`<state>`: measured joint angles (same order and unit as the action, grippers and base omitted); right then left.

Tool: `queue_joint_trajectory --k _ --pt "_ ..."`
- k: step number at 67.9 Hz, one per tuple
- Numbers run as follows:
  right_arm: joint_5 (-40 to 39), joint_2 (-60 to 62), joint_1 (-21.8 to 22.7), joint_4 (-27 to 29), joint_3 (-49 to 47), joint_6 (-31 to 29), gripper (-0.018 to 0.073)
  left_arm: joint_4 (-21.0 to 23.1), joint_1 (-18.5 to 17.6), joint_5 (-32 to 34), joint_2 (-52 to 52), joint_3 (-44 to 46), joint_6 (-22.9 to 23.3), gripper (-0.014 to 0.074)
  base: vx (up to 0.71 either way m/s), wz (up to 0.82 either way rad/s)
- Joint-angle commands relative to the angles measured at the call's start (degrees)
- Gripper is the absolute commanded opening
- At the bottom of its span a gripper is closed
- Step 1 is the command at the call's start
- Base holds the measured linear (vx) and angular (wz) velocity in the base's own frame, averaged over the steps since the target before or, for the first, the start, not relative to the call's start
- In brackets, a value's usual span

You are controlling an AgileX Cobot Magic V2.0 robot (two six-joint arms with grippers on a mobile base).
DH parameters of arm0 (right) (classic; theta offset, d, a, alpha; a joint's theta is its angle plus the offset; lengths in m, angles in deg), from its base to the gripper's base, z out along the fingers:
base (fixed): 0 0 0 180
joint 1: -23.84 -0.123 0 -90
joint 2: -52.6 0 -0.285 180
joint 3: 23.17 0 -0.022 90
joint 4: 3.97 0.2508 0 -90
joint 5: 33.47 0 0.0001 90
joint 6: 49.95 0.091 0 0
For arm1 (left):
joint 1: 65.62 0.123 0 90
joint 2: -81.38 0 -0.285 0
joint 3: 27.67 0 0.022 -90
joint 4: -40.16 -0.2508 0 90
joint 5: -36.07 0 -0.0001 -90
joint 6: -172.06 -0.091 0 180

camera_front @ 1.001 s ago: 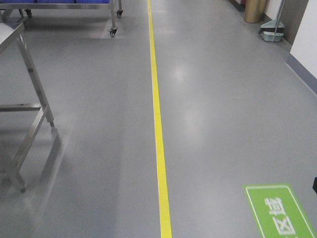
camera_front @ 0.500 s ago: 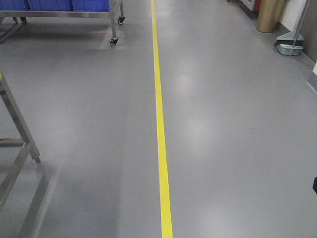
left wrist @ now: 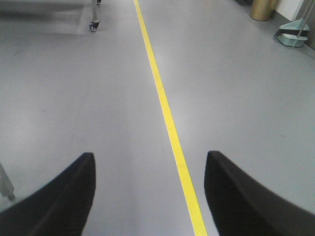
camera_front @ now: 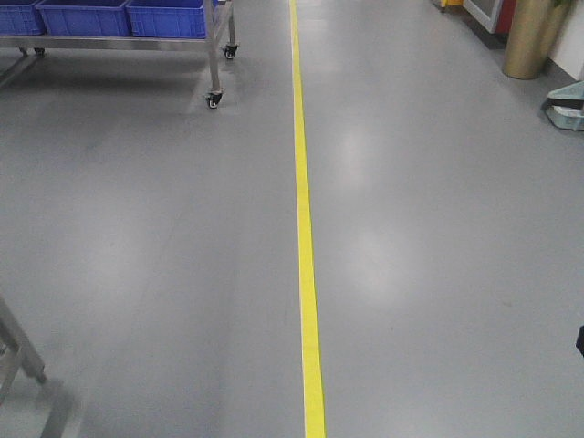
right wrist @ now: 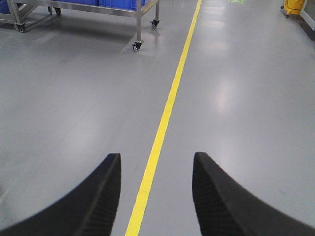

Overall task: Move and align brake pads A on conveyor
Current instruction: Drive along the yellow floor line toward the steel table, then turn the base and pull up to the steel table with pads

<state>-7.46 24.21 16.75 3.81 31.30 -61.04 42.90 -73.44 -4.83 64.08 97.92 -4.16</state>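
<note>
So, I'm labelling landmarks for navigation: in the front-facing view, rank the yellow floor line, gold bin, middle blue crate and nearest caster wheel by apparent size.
1. yellow floor line, spanning the frame's height.
2-3. gold bin and middle blue crate: similar, both cropped by the frame edge, so unranked.
4. nearest caster wheel, smallest.

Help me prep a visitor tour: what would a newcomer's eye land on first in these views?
The bright yellow line running straight up the grey floor dominates every view. Next come the blue bins on a wheeled steel cart at top left and a gold cylinder at top right. In the wrist views, the left claw and right claw each hang open and empty, framing the line.
</note>
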Motion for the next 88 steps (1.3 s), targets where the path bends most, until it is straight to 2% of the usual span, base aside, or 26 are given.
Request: queue_joint_trajectory --k 1,55,70,88 --pt "-4.22 -0.46 0.22 0.0 -1.52 -0.21 0.0326 0.35 -0.01 3.82 -0.86 1.33 0.1 0.046 0.7 0.06" --pt "-4.22 -0.46 0.22 0.0 -1.52 -0.21 0.0326 0.35 -0.01 3.82 -0.86 1.33 0.1 0.046 0.59 0.16" --pt "-4.22 -0.46 0.22 0.0 -1.52 -0.21 0.0326 0.35 -0.01 3.82 -0.86 1.33 0.1 0.046 0.4 0.75" --pt "-4.22 -0.46 0.22 -0.06 -1.52 -0.21 0.0326 0.35 -0.01 3.77 -0.86 1.33 0.1 0.046 0.31 1.13"
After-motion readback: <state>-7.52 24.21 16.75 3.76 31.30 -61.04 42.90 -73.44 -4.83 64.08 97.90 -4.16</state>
